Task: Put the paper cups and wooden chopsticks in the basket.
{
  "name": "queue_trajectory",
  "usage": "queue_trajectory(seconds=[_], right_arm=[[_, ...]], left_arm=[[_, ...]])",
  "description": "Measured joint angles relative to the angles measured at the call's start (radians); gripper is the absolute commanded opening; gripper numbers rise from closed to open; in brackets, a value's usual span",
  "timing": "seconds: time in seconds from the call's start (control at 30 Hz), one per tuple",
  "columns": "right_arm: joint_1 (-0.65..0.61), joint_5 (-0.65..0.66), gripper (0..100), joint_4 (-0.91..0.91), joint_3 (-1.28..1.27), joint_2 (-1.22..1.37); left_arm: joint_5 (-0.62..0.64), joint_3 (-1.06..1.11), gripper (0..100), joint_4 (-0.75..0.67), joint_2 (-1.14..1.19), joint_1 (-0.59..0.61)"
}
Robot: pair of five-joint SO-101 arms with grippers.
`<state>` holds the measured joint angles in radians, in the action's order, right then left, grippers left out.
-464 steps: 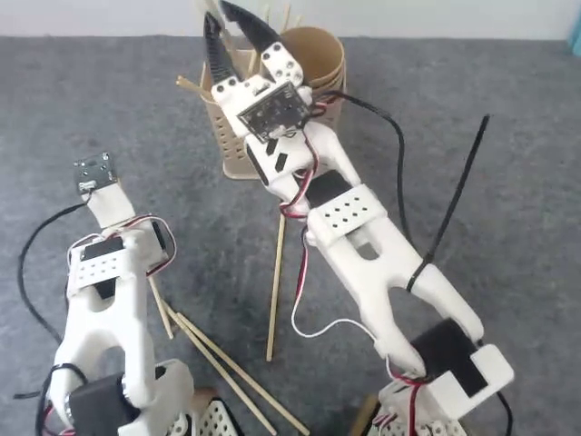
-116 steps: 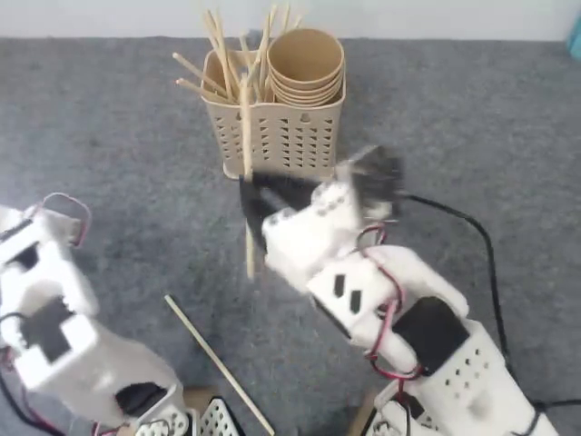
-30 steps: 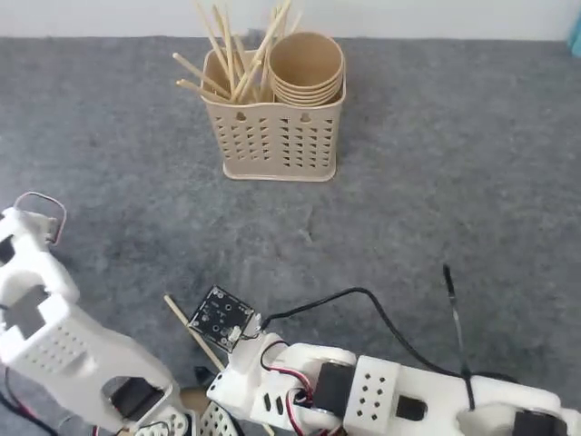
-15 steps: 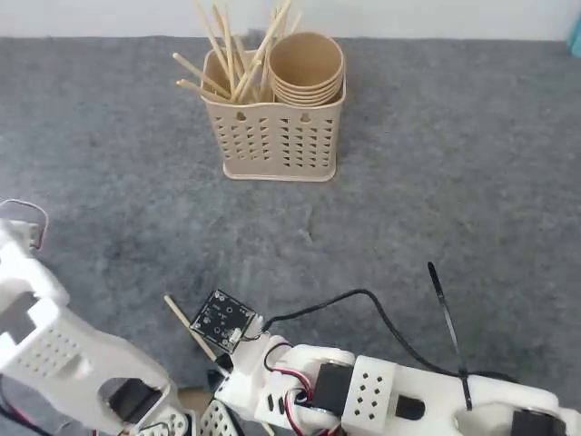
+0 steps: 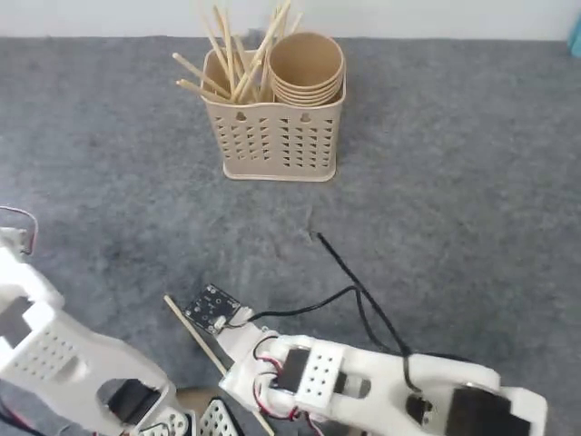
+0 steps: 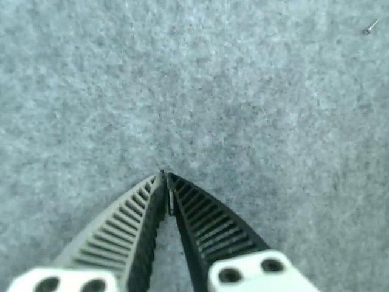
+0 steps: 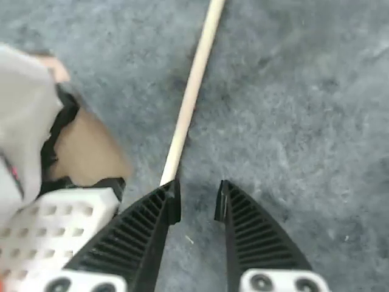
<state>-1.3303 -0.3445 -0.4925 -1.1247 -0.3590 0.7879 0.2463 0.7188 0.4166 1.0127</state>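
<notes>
Paper cups [image 5: 307,65] stacked upright in one half of the basket [image 5: 277,145]; wooden chopsticks [image 5: 227,68] bundled in the other half, fanning out above the rim. One loose chopstick [image 7: 193,91] flat on the grey surface [image 5: 472,182], well apart from the basket. Right tool [image 7: 197,201] parted, empty, one fingertip over that stick's middle. Left tool [image 6: 165,182] clenched on nothing, over bare surface.
</notes>
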Motion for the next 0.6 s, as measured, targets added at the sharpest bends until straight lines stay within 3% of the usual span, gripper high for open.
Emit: queue_trajectory(seconds=[0.33, 0.6], right_arm=[[-0.032, -0.037, 10.6, -0.054, 0.046, 0.017], [-0.043, -0.037, 10.6, -0.121, 0.060, 0.017]], left_arm=[[0.000, 0.000, 1, -0.012, 0.002, 0.003], [0.000, 0.000, 1, -0.052, 0.009, 0.074]])
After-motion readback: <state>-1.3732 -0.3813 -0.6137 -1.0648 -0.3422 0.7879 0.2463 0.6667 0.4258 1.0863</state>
